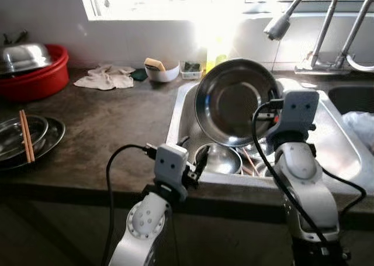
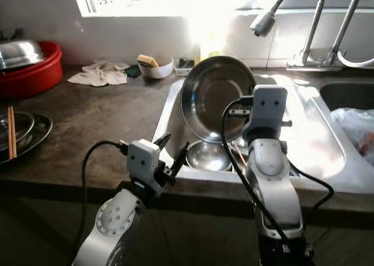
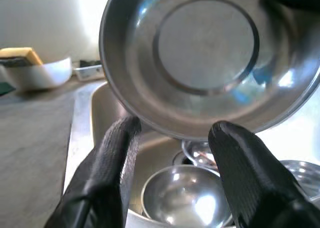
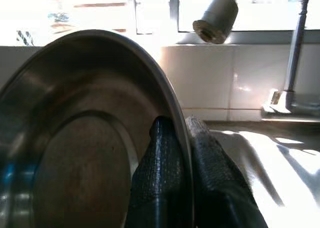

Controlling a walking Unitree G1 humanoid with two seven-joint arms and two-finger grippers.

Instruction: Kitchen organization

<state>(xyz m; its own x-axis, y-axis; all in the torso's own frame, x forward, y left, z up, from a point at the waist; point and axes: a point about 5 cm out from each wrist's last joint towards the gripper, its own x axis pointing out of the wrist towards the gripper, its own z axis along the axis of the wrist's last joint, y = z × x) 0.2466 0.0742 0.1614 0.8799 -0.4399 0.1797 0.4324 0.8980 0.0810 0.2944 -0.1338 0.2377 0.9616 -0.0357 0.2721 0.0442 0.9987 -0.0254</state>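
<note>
Pinching the steel plate's [image 1: 234, 99] rim, right pincer [image 4: 181, 153] holds it over the sink [image 1: 336, 143]; left pincer [image 3: 172, 138] spread.

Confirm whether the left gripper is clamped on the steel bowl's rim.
No. The left gripper is open below the steel bowl; the right gripper pinches its rim.

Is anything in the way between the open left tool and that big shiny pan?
Nothing visible. The left tool is open just below the big steel pan, which the right tool pinches by its rim above the sink.
</note>
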